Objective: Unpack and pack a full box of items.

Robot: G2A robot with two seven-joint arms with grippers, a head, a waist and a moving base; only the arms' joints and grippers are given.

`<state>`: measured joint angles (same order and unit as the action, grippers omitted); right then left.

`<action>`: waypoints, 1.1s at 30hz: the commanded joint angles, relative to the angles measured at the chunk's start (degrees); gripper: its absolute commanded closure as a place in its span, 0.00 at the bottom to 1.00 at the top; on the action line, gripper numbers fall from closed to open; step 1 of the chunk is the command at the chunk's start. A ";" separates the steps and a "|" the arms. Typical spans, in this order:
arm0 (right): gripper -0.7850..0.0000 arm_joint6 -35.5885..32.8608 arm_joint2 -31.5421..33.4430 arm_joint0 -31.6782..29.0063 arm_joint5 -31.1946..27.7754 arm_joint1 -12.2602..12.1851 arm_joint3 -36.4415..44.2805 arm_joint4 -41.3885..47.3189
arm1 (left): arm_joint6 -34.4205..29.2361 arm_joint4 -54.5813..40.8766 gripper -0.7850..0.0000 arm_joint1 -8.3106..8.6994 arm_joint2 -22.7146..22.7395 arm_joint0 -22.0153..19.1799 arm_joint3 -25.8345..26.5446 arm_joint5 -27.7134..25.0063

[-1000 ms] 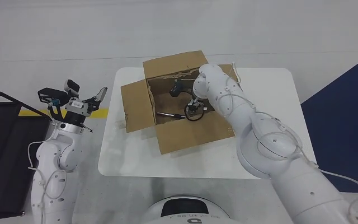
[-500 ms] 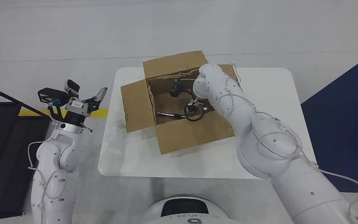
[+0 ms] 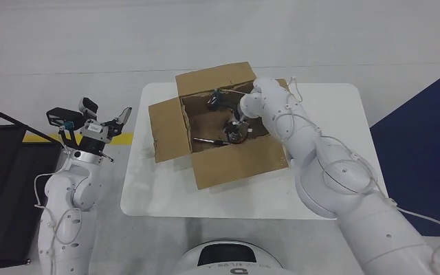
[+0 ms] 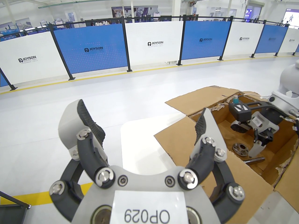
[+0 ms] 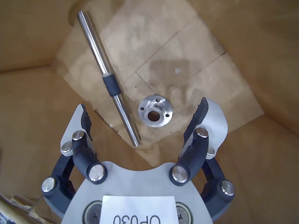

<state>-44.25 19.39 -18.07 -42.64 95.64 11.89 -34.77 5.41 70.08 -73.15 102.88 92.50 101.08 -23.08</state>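
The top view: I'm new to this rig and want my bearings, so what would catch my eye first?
An open cardboard box sits on the white table, with the right gripper down inside it, jaws open. On the box floor beneath lie a shiny metal rod with a black sleeve and a round metal flange beside it. The left gripper hangs off the table's side, jaws open and empty.

The right pincer hangs inside the cardboard box with its fingers spread wide and nothing between them. A round metal flange lies flat on the box floor, between the two fingertips. A shiny metal rod with a black sleeve lies just beside the flange, apart from it. Its far end points to a box wall.
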 commanded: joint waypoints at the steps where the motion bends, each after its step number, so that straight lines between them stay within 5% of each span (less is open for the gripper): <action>1: 0.00 1.69 0.11 -0.11 -0.31 -0.69 0.10 -0.78 | 0.00 0.00 0.00 0.00 0.00 0.00 0.00 0.00; 9: 0.00 10.95 0.45 -2.23 1.02 -3.86 2.56 -5.00 | 0.00 0.00 0.00 0.00 0.00 0.00 0.00 0.00; 25: 0.11 1.03 0.75 -7.40 6.48 -7.24 13.05 -9.18 | 0.00 0.00 0.00 0.00 0.00 0.00 0.00 0.00; 30: 0.23 -1.39 1.20 -8.35 8.39 -7.61 16.39 -9.61 | 0.00 0.00 0.00 0.00 0.00 0.00 0.00 0.00; 33: 0.44 -2.18 1.64 -8.61 9.20 -7.89 17.28 -9.86 | 0.00 0.00 0.00 0.00 0.00 0.00 0.00 0.00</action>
<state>-46.14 20.88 -26.62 -33.78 87.84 28.97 -44.55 5.41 70.08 -73.15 102.88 92.50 101.08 -23.08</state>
